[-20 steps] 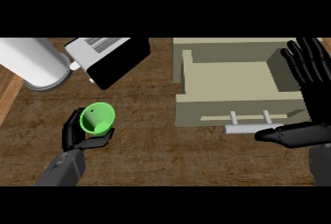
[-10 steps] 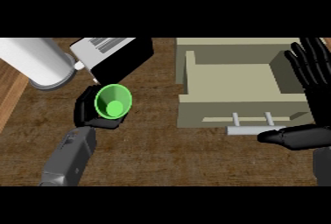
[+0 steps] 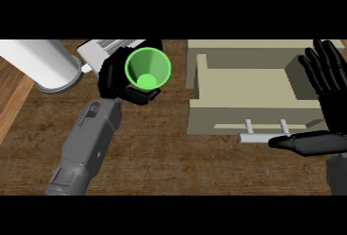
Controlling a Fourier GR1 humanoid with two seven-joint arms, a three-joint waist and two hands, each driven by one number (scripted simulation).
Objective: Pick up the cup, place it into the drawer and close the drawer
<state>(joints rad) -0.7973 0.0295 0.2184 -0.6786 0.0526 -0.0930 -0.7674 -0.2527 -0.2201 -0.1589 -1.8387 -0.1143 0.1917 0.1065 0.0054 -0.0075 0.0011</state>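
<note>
Left hand (image 3: 125, 87) is curling its fingers round the green cup (image 3: 148, 69), holding it left of the open drawer (image 3: 247, 87). Right hand (image 3: 325, 92) is resting, fingers straight, at the drawer's right.

A dark wood-grain worktop (image 3: 176, 160) fills the view, with a paler wooden strip (image 3: 12, 103) along its left edge. Lighting is even.

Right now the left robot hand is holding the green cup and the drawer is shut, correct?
Not quite. The left robot hand does hold the green cup, but the drawer is open, not shut: the head view shows its bare inside pulled out over the counter, with the handle toward the robot. The cup is left of the drawer.
</note>
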